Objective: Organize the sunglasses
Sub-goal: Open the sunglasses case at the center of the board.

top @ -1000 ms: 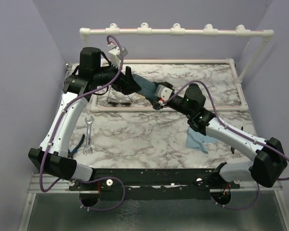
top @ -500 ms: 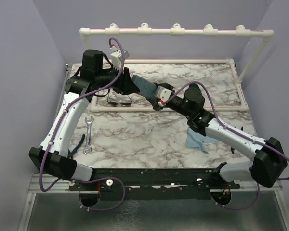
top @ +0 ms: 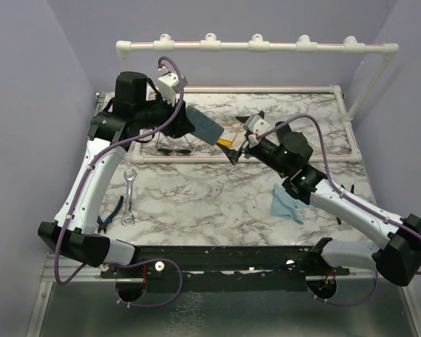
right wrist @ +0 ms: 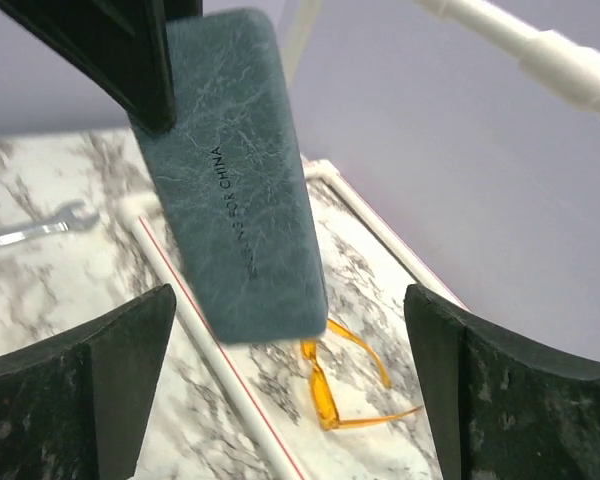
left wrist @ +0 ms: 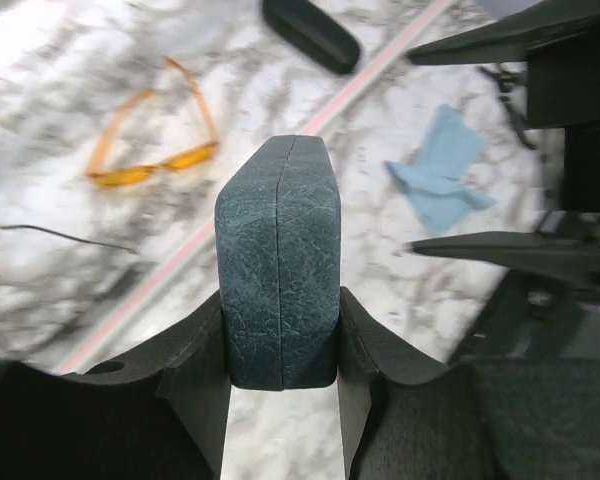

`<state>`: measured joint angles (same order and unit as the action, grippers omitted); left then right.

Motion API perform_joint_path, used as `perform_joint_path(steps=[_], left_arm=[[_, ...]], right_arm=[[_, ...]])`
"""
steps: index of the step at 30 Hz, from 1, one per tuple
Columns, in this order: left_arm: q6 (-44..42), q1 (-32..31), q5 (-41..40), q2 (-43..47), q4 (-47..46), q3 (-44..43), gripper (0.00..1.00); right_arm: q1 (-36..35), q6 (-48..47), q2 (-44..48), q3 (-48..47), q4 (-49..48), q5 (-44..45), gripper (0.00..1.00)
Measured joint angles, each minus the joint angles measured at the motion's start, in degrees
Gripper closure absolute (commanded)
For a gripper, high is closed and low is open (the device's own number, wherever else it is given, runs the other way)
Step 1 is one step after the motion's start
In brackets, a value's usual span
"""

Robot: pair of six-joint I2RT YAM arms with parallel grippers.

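We see the left pincer (top: 184,121) clenched on the blue case (top: 205,127), holding it in the air above the surface (top: 196,189). The right pincer (top: 243,135) is released, its jaws spread wide with nothing between them, at 3 o'clock of the case's free end.

From overhead the orange pair (top: 227,144) is partly hidden by the blue case. The right wrist view shows most of it, lying on the surface below the case's tip, arms unfolded. The dark pair (top: 174,149) shows clearly only overhead, near the case at 8 o'clock, just beside a white rail (top: 196,159).

The left wrist view shows the black case (left wrist: 310,32), at 1 o'clock of the orange pair there. Overhead, the cloth (top: 286,207) lies at about 4 o'clock of the blue case. The wrench (top: 130,196) lies farther out past the dark pair.
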<state>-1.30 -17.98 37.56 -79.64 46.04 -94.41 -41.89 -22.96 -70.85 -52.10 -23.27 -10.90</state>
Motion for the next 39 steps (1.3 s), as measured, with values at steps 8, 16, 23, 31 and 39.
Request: perform_joint_path(steps=[8, 16, 23, 31, 39], left_arm=[[-22.73, 0.11, -16.28, 11.43, -10.23, 5.7, 1.0], [-54.93, 0.22, -11.45, 41.99, -40.46, 35.76, 0.98], [-70.62, 0.11, -9.38, 48.83, -50.66, 41.81, 1.0], [-75.03, 0.11, -9.07, 51.95, -54.16, 44.39, 1.0], [-75.21, 0.17, -6.97, 53.86, -56.85, 45.46, 1.0]], right_arm=[[0.35, 21.62, 8.09, -2.4, 2.1, 0.07, 0.0], [0.33, 49.68, -2.21, -13.05, -7.89, -16.04, 0.0], [-1.75, 64.02, -10.84, -18.67, -26.34, -23.32, 0.0], [-7.65, 70.47, -25.05, -34.38, -36.44, -26.93, 0.0], [-7.67, 77.55, -34.8, -44.11, -40.52, -27.65, 0.0]])
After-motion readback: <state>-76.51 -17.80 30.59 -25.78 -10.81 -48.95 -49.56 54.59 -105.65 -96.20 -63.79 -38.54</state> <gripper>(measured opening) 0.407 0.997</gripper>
